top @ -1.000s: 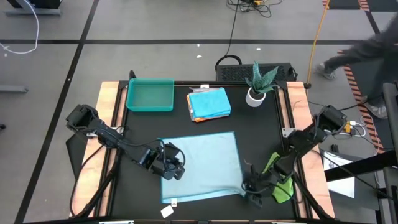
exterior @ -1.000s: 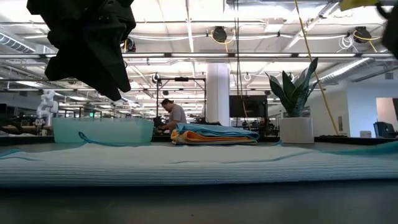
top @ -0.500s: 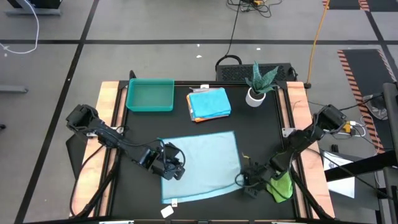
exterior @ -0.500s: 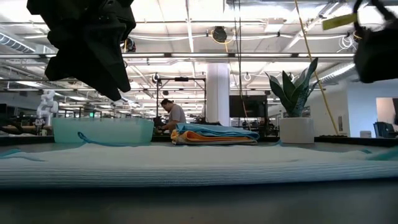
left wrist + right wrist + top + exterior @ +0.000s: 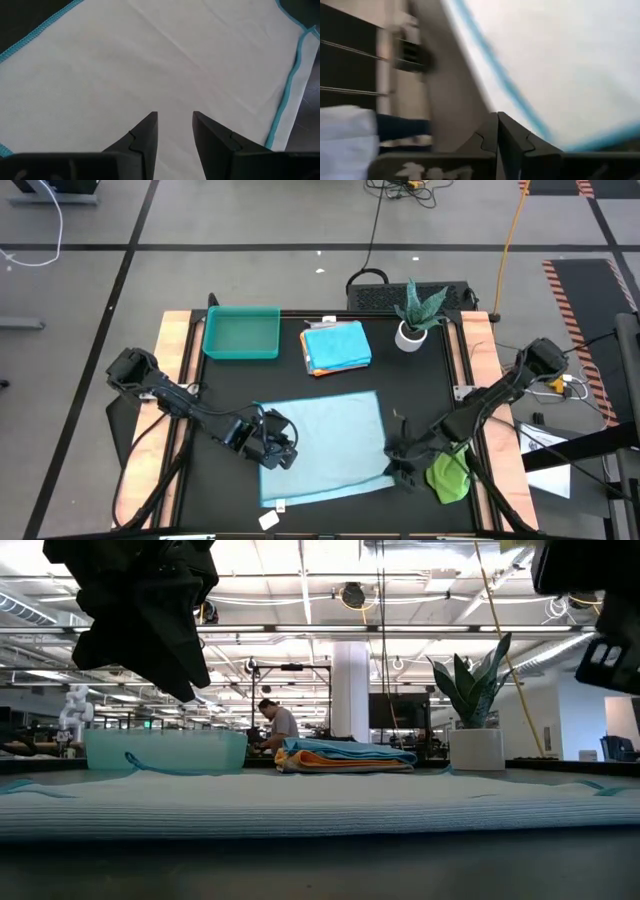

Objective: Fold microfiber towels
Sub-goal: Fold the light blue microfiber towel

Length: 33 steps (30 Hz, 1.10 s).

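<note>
Surface: black table top (image 5: 420, 390) with wooden side edges, on a grey floor with cables; low view looks into a hall with ceiling lights, where one person (image 5: 280, 726) shows far behind.
Arms: two, one per side.
Left gripper (image 5: 281, 454): over the left edge of the spread cloth, fingers (image 5: 145, 137) a little apart, nothing between them.
Tray (image 5: 241, 350): one, teal, far left of the table; nothing seen inside it.
Pale blue towel (image 5: 325, 445): one, spread flat in the near middle, darker blue hem, small white tag at its near left corner.
Stack (image 5: 337, 345): one pile at the far middle, bright blue on top, orange edge showing below; how many cloths lie in it I cannot tell.
Plant (image 5: 416, 313): one, in a white pot, right of the stack.
Right gripper (image 5: 400, 463): at the spread towel's near right corner, fingers pressed together; whether it touches the cloth is hard to make out.
Green towel (image 5: 449, 476): one, crumpled at the near right edge, partly under the right arm.
</note>
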Each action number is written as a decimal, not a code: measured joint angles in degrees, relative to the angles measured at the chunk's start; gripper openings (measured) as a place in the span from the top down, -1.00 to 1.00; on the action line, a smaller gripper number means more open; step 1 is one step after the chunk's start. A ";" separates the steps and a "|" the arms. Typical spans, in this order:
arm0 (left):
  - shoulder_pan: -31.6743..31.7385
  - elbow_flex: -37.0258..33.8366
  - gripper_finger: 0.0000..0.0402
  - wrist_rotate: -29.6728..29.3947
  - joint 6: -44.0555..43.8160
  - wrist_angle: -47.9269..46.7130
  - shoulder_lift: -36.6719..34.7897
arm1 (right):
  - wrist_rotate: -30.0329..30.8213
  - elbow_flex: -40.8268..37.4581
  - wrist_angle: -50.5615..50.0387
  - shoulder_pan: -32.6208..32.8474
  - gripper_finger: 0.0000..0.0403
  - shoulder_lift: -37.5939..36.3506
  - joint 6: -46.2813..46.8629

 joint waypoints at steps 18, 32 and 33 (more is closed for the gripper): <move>0.00 0.00 0.39 -0.02 0.04 0.24 0.00 | -2.39 -0.07 -5.88 -3.38 1.00 8.49 -4.28; -0.04 0.00 0.39 -0.02 0.24 0.22 0.00 | -4.70 -0.07 1.34 1.49 1.00 9.99 2.11; -0.03 0.00 0.39 -0.02 0.24 0.22 0.00 | -4.59 -0.07 1.15 2.21 1.00 10.00 2.99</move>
